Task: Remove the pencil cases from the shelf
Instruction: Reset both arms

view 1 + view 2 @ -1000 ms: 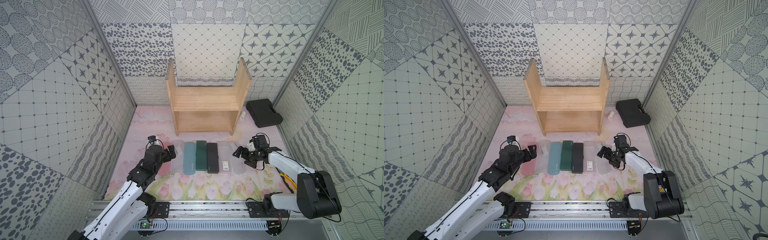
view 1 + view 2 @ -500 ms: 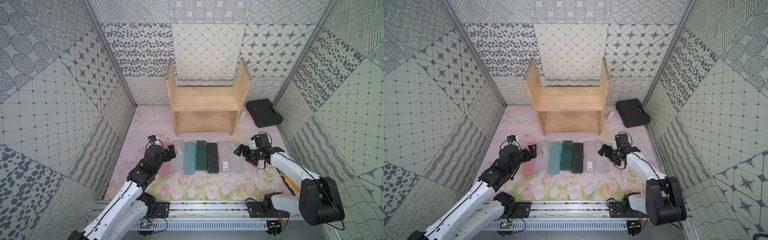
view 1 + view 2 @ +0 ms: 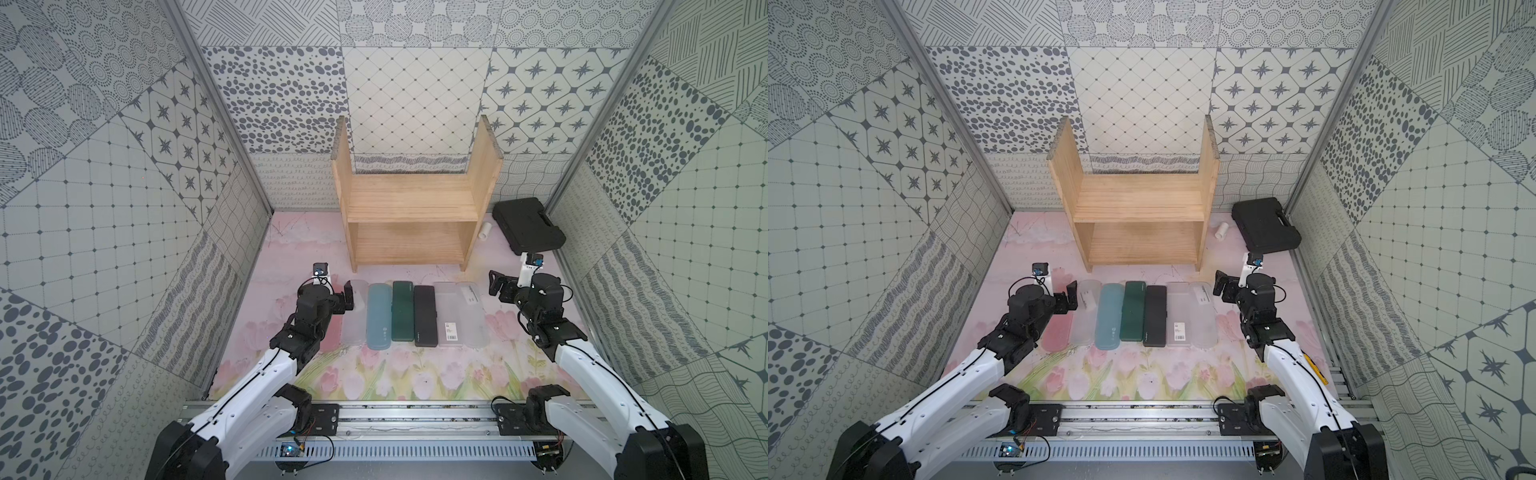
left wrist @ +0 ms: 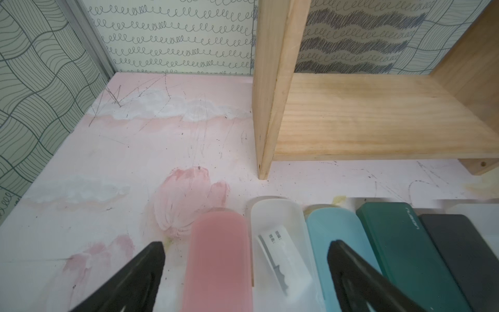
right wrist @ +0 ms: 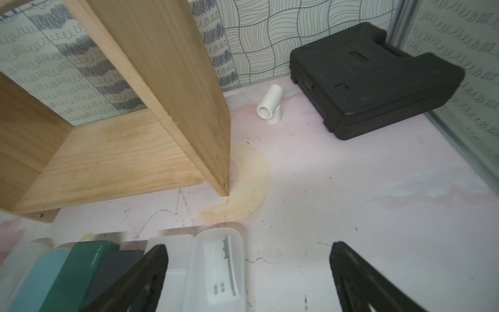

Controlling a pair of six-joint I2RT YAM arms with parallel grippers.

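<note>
Black toolbox [image 3: 528,225] — white tube [image 3: 485,230] just beside.

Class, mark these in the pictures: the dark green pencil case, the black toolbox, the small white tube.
dark green pencil case [image 3: 402,311]: in a top view, middle of its lid.
black toolbox [image 5: 372,75]: right wrist view, centre of its top face.
white tube [image 5: 272,97]: right wrist view, its side wall.

pencil cases [image 3: 402,312] in a row before shelf [image 3: 409,199], toolbox [image 3: 528,224] beside shelf

Both arms reach forward low, left end effector [image 4: 246,243] and right end effector [image 5: 247,244] with jaws spread wide.
</note>
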